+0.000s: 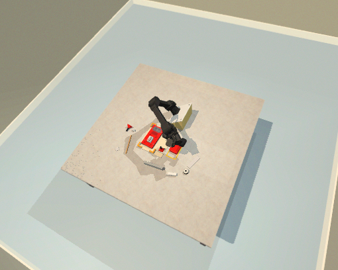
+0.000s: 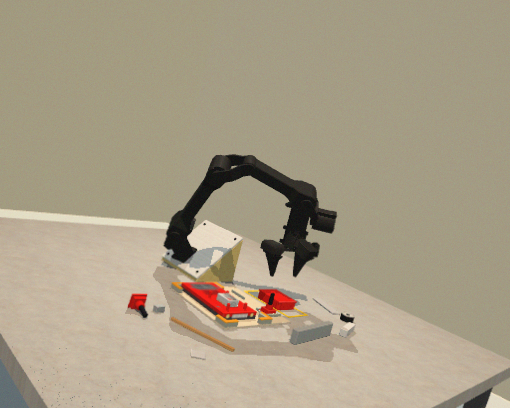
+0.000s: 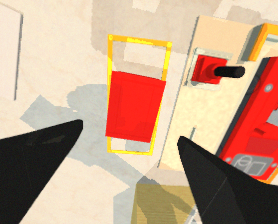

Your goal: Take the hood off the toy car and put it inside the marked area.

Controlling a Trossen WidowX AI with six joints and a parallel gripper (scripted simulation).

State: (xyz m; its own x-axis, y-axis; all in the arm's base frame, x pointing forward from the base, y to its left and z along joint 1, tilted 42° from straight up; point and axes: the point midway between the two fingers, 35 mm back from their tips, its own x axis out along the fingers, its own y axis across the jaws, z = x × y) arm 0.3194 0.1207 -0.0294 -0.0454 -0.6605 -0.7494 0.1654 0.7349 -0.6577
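The red hood [image 1: 175, 149] [image 2: 278, 299] [image 3: 135, 106] lies on the table within the yellow outline [image 1: 171, 157] [image 2: 293, 316] [image 3: 110, 60], toward its end nearer the arm's stand. In the wrist view its side edges cover parts of both long lines. My gripper [image 2: 283, 275] [image 3: 132, 132] is open and empty above the hood, one finger to each side, touching nothing. The red toy car [image 1: 152, 140] [image 2: 208, 299] [image 3: 265, 145] sits beside the outline on a cream board, with a grey block showing in its front part.
A red base with a black knob [image 2: 269, 310] [image 3: 204, 69] stands between car and outline. A grey bar [image 1: 154, 165] [image 2: 311, 333], a white block [image 1: 171, 174] [image 2: 347, 329] and an orange stick [image 1: 128, 144] [image 2: 203, 334] lie around. The arm's stand [image 2: 230, 262] is behind.
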